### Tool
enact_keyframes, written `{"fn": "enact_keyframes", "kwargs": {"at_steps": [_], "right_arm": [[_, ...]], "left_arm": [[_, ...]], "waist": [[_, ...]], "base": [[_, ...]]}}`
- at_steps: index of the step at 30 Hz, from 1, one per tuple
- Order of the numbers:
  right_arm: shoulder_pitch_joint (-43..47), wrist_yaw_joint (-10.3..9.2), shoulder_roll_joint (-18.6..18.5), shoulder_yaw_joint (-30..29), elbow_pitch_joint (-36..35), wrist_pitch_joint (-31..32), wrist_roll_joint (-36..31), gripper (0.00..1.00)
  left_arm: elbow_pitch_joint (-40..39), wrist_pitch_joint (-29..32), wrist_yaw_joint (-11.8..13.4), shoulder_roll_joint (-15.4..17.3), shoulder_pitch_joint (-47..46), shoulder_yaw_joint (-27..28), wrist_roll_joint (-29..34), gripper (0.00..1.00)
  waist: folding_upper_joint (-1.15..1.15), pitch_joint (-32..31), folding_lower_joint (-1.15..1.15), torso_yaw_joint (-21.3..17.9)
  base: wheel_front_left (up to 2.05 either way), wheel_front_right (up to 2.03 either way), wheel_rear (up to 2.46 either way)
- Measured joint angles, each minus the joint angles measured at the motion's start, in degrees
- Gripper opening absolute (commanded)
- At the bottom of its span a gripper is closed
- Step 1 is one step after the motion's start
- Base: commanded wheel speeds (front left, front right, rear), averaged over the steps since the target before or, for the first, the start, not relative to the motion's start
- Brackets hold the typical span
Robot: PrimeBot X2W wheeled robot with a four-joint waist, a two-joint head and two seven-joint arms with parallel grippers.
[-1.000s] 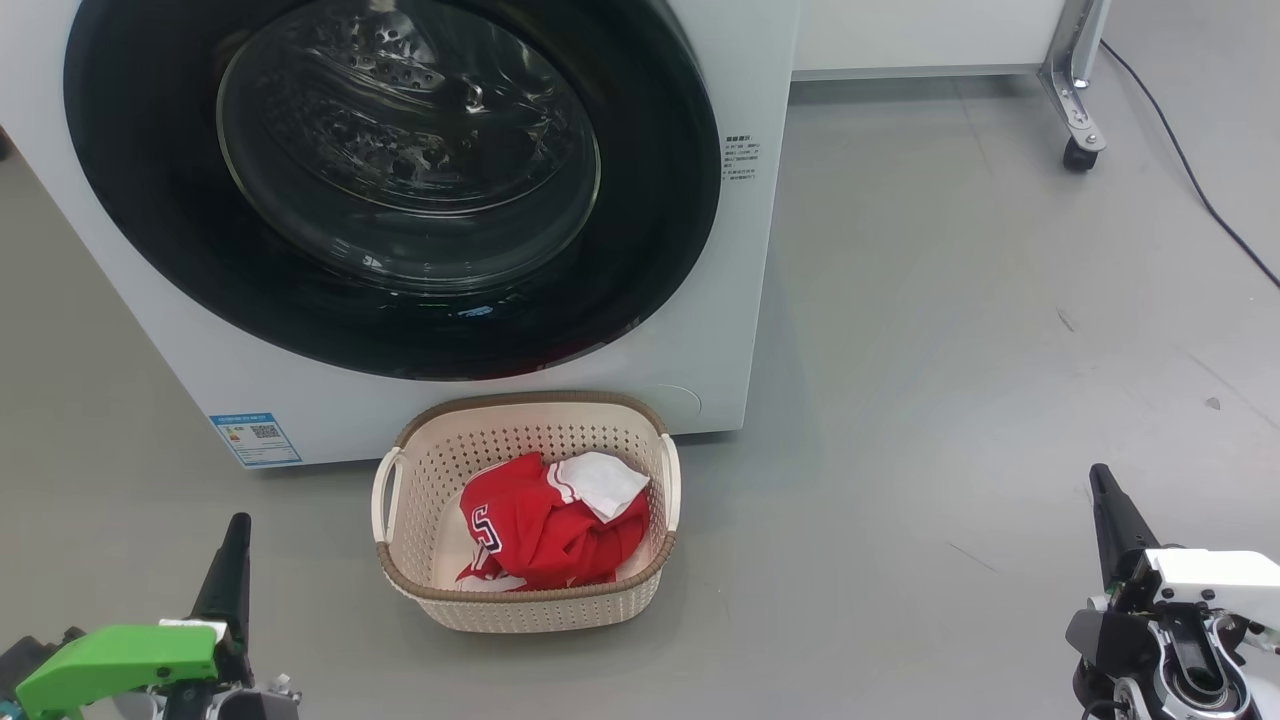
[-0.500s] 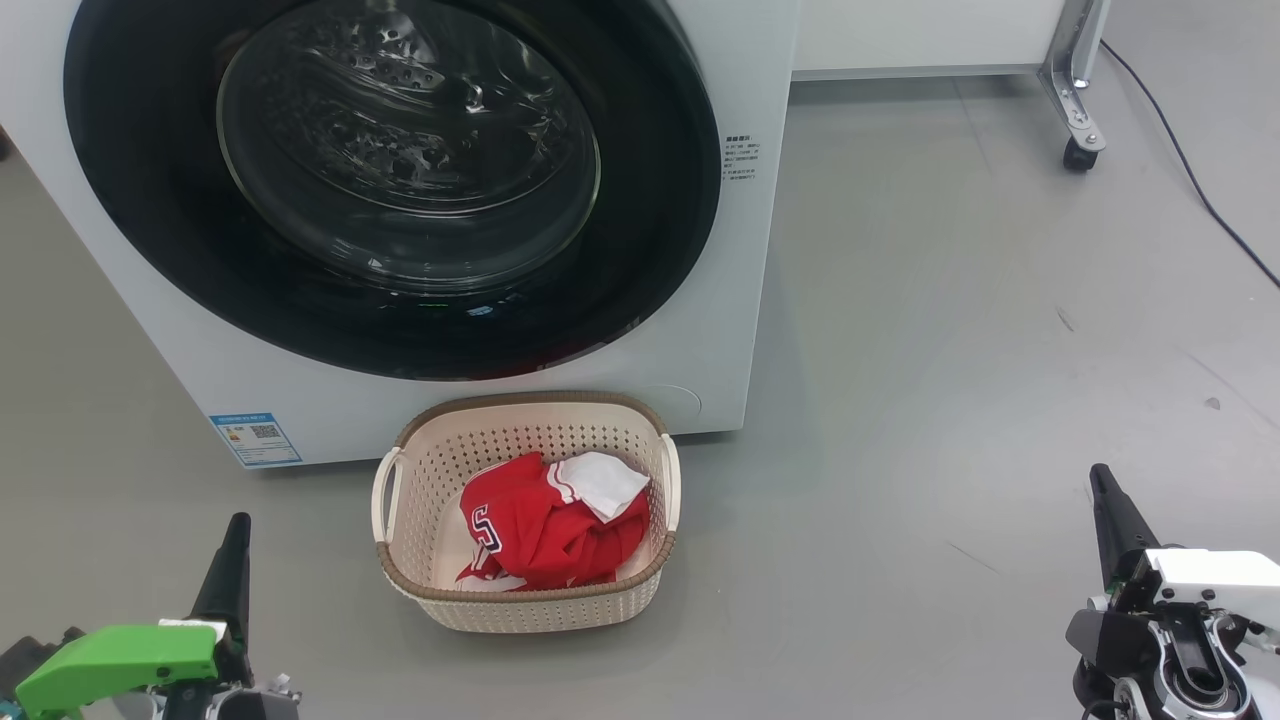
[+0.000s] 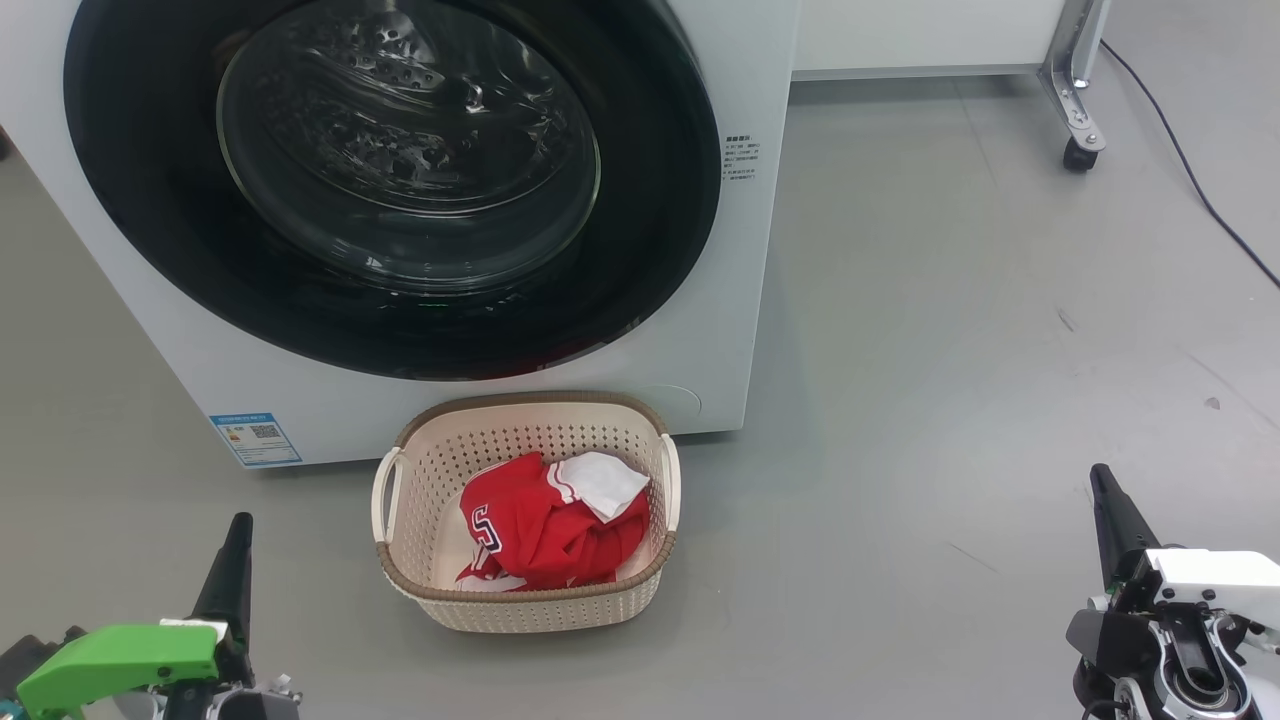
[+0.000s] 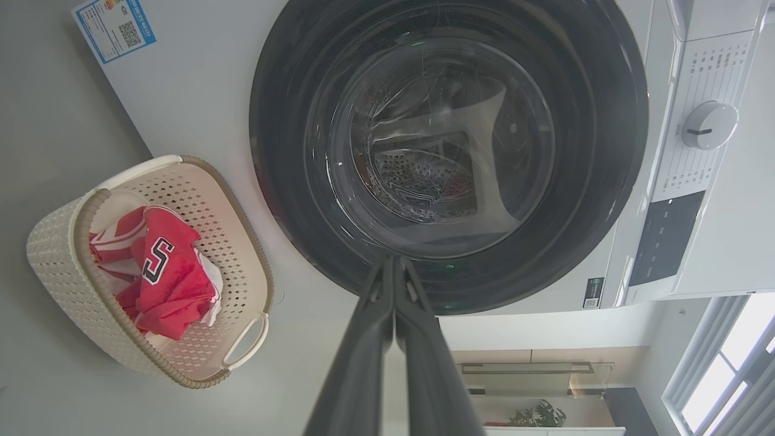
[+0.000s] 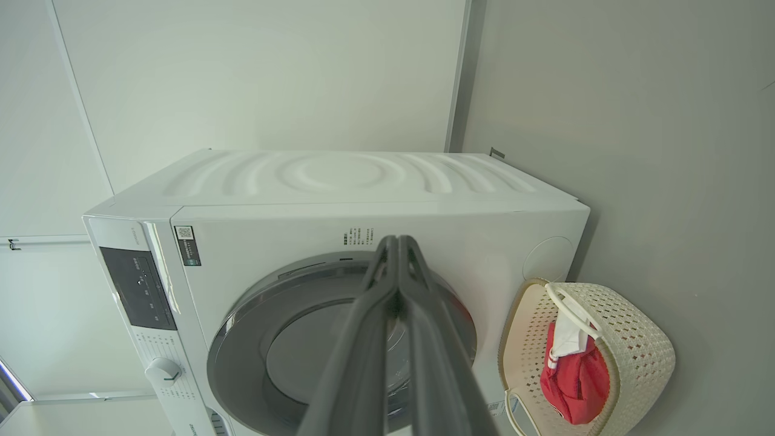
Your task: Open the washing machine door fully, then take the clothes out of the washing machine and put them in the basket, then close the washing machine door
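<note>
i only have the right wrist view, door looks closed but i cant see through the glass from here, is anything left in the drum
Observer: The left wrist view looks straight through the washing machine door: the drum behind it is bare perforated steel, with no cloth that I can see.
Operator: ok and the other arm
Observer: The left gripper sits low at the head view's lower left, shut and empty, apart from the basket.
Operator: any hazards on my right side
Observer: A black cable trails past a caster wheel at the head view's upper right, far from the right gripper.
</note>
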Motion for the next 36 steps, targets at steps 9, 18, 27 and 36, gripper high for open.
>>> {"fn": "enact_keyframes", "kwargs": {"at_steps": [9,18,27,36], "right_arm": [[0.00,0.00,0.03,-0.02,0.00,0.00,0.00,0.00],[0.00,0.00,0.07,-0.05,-0.01,0.00,-0.01,0.00],[0.00,0.00,0.09,-0.08,-0.01,0.00,-0.01,0.00],[0.00,0.00,0.10,-0.11,-0.01,0.01,-0.02,0.00]], "left_arm": [[-0.01,0.00,0.00,-0.20,0.00,0.02,0.14,0.00],[-0.02,0.00,0.00,-0.27,0.00,0.05,0.14,0.00],[-0.02,0.00,0.00,-0.32,0.00,0.08,0.14,0.00],[-0.03,0.00,0.00,-0.35,0.00,0.11,0.14,0.00]], "waist": [[0.00,0.00,0.00,0.00],[0.00,0.00,0.00,0.00],[0.00,0.00,0.00,0.00],[0.00,0.00,0.00,0.00]], "base": [[0.00,0.00,0.00],[0.00,0.00,0.00],[0.00,0.00,0.00],[0.00,0.00,0.00]]}}
